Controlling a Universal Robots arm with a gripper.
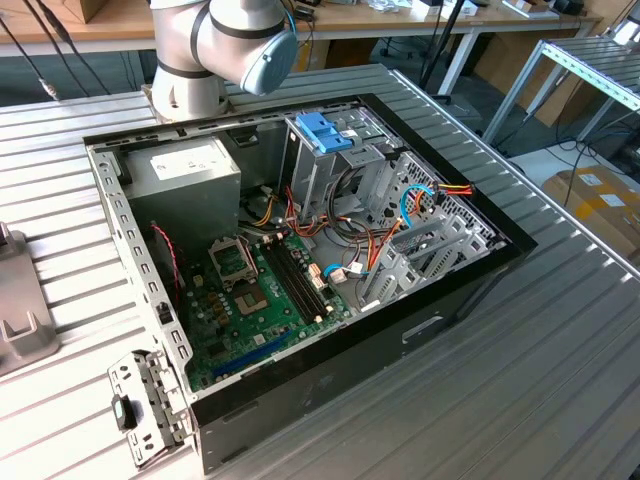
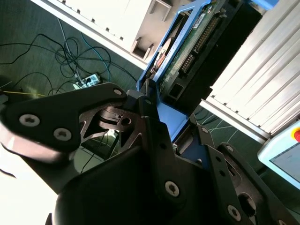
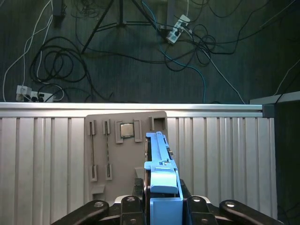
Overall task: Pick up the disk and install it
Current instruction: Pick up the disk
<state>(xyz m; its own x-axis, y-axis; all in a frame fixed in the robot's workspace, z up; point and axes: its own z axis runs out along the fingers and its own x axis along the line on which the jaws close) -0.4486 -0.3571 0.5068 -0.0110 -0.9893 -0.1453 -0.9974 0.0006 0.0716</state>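
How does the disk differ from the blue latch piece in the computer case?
The disk is clamped on edge in the gripper, above the ribbed table; the blue latch piece sits atop the metal drive cage inside the computer case. The disk is thick and boxy; the latch piece looks smaller. Both show blue plastic.

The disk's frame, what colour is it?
Light blue around the disk, clearest in the first wrist view.
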